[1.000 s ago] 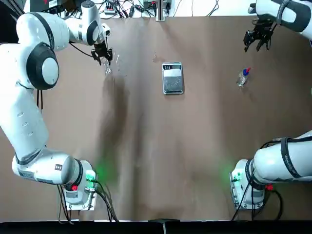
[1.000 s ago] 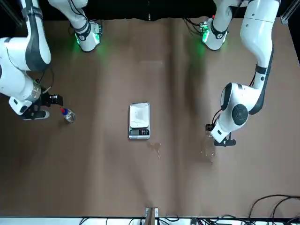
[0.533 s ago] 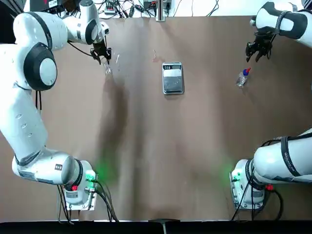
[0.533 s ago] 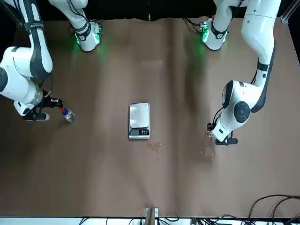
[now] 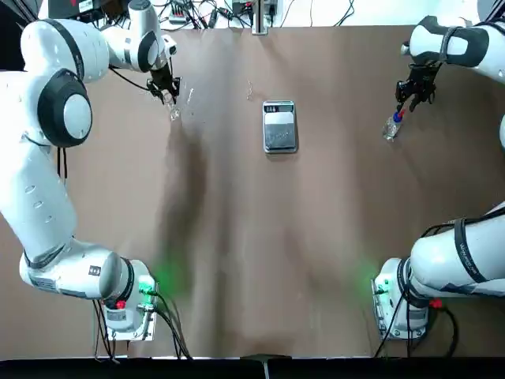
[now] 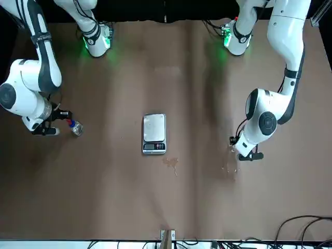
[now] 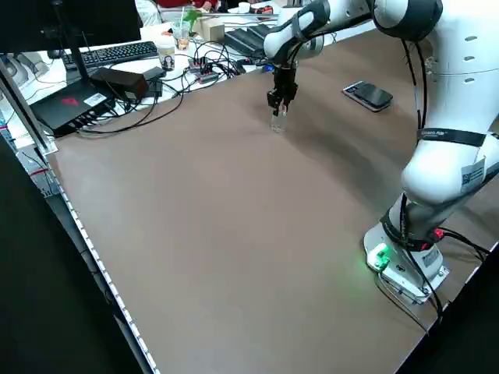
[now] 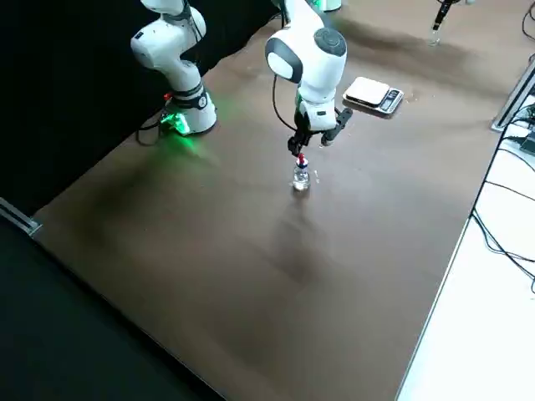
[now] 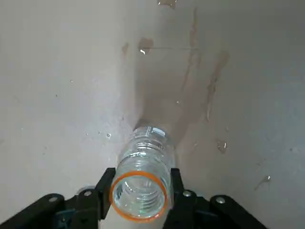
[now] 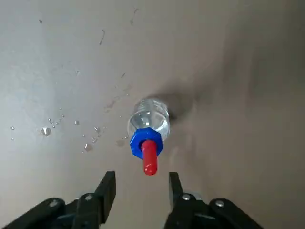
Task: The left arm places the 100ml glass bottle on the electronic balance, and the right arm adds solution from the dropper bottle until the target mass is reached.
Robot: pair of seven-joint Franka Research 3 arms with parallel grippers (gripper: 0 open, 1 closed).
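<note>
The 100ml glass bottle (image 5: 174,112) (image 9: 145,157) stands clear and uncapped on the brown table, far left of the electronic balance (image 5: 279,126) (image 6: 154,133). My left gripper (image 5: 166,89) (image 9: 141,179) is shut on its neck from above, a finger (image 9: 106,188) pressed against each side of the orange-tinted rim. The dropper bottle (image 5: 392,125) (image 10: 148,128), with blue collar and red top, stands to the right of the balance. My right gripper (image 5: 413,88) (image 10: 141,175) hangs open just over it, with the red top near the gap between its fingers (image 10: 107,191). The balance's steel plate is bare.
Droplets and wet streaks (image 9: 209,86) mark the table beside both bottles and near the balance's display end. Cables (image 5: 197,12) lie along the far edge, and beyond it are a keyboard (image 7: 109,53) and desk clutter. The arm bases (image 5: 130,304) stand at the near edge.
My right gripper has come down to just over the dropper bottle. The left gripper has barely shifted at the glass bottle.
</note>
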